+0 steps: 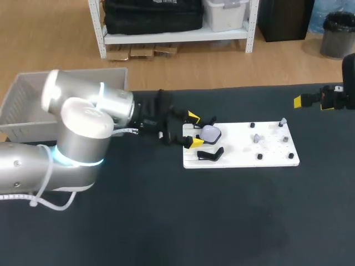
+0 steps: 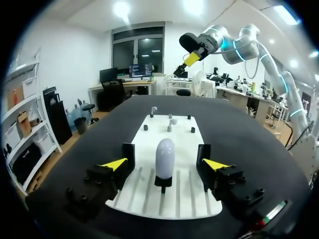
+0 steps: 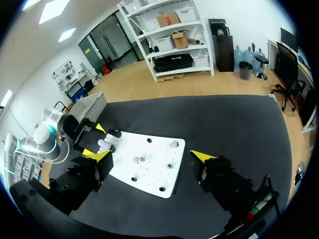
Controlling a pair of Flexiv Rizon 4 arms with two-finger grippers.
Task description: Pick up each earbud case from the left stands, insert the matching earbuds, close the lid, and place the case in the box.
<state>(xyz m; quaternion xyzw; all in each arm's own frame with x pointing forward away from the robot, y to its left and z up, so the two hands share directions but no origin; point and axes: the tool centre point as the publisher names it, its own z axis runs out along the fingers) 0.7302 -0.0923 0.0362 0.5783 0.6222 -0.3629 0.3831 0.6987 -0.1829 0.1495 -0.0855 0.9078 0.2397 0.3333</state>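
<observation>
Left end effector (image 1: 194, 129): wide open, holding nothing. The earbud case (image 1: 210, 133) sits on its stand at the 9 o'clock end of the white board (image 1: 277, 158). It is at 3 o'clock from the tips, between the fingers and touching neither. It stands on edge, broad faces toward the fingers. The left arm is nearer. Right end effector (image 3: 151, 155): open, empty, well apart at the board's 2 o'clock. A black stand (image 1: 211, 154) just beside the case at 6 o'clock is the nearest obstacle. The box (image 1: 22, 105) lies at 9 o'clock.

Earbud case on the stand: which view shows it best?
Left wrist view: the earbud case stands upright, centred between the left gripper's open fingers. Head view shows it from above, small; right wrist view only a distant pale speck.
</observation>
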